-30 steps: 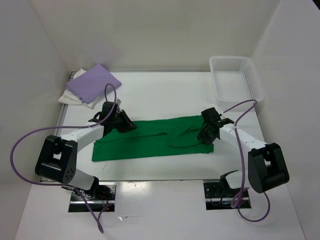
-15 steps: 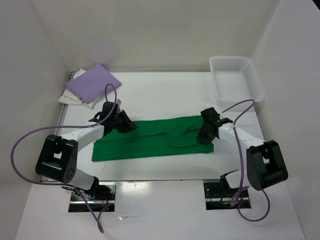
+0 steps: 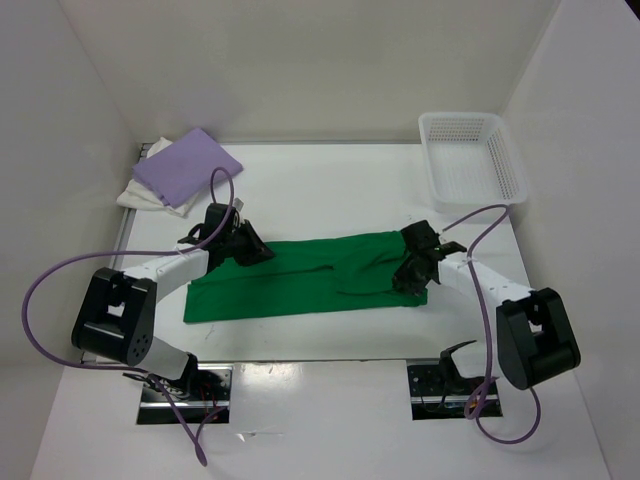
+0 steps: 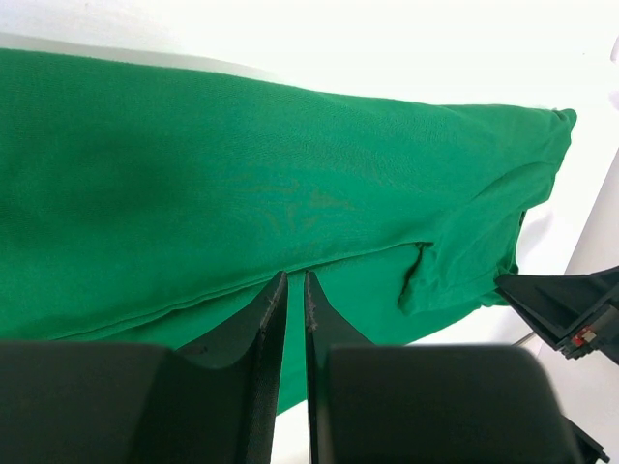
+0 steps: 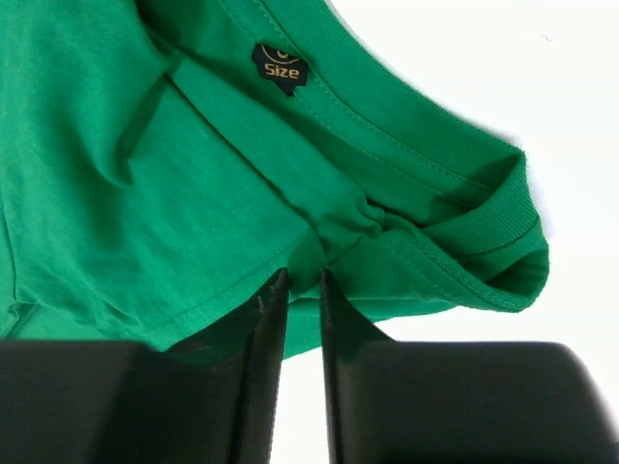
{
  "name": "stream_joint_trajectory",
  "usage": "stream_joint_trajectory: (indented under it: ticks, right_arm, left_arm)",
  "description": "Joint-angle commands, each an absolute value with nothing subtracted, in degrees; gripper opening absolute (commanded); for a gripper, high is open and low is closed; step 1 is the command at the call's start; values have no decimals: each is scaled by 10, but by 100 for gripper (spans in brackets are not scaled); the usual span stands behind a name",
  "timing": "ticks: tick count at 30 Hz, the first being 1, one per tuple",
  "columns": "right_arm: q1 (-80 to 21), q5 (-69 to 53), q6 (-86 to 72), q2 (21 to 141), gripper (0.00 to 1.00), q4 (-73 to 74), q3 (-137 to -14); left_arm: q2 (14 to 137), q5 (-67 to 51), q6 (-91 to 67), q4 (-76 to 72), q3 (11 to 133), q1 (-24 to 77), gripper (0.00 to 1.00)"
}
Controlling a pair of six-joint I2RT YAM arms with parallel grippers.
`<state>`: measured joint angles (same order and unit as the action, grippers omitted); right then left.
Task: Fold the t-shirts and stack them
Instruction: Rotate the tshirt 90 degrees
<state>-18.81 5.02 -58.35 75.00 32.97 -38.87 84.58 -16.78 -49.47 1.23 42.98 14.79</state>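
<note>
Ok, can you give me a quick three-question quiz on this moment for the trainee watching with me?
1. True or false: the green t-shirt lies on the table, outside the basket.
2. Which colour of shirt tops the pile at the far left corner? A white, B lilac, C green.
3. Which gripper pinches the shirt at its collar end, near the size label?

Key
1. True.
2. B: the lilac t-shirt lies over the white t-shirt.
3. The right gripper.
</note>
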Motion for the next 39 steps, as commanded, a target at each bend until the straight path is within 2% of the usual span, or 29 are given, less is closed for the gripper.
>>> stream_joint_trajectory:
  ticks: [1, 2, 5, 8, 27, 29, 31, 32, 33, 35, 37, 38, 39]
  right_arm:
    - [-194, 51, -586, 759, 23, 311, -384]
    - [-194, 51, -581, 759, 17, 306, -389]
    - [-194, 58, -581, 759, 6, 318, -403]
    - [-194, 65, -576, 745, 1, 339, -417]
    - [-250, 30, -635, 651, 0, 505, -446]
    - [-250, 25, -640, 651, 3, 505, -446]
    - [-257, 19, -640, 656, 13, 505, -446]
    - [-257, 19, -640, 657, 18, 505, -446]
    - [-257, 19, -635, 657, 31, 505, -446]
    - [-257, 42, -618, 669, 38, 505, -470]
    - [-257, 47, -592, 683, 39, 500, -500]
    - [-251, 54, -581, 704, 36, 488, -506]
    - [-251, 54, -573, 719, 24, 450, -512]
  left_arm:
    - [850, -174, -482, -14, 430, 150, 18]
    - [850, -174, -482, -14, 430, 150, 18]
    - [850, -174, -482, -14, 430, 150, 18]
    - [850, -174, -482, -14, 430, 150, 18]
    - [850, -174, -482, -3, 440, 150, 20]
    - [850, -174, -482, -3, 440, 150, 20]
    - [850, -174, -475, 4, 446, 150, 20]
    - [850, -168, -475, 10, 446, 150, 20]
    - [850, -168, -469, 15, 446, 150, 20]
    - [850, -163, -463, 21, 453, 150, 20]
    - [850, -152, -448, 28, 467, 150, 20]
    - [850, -152, -448, 35, 467, 150, 20]
    - [856, -152, -448, 35, 467, 150, 20]
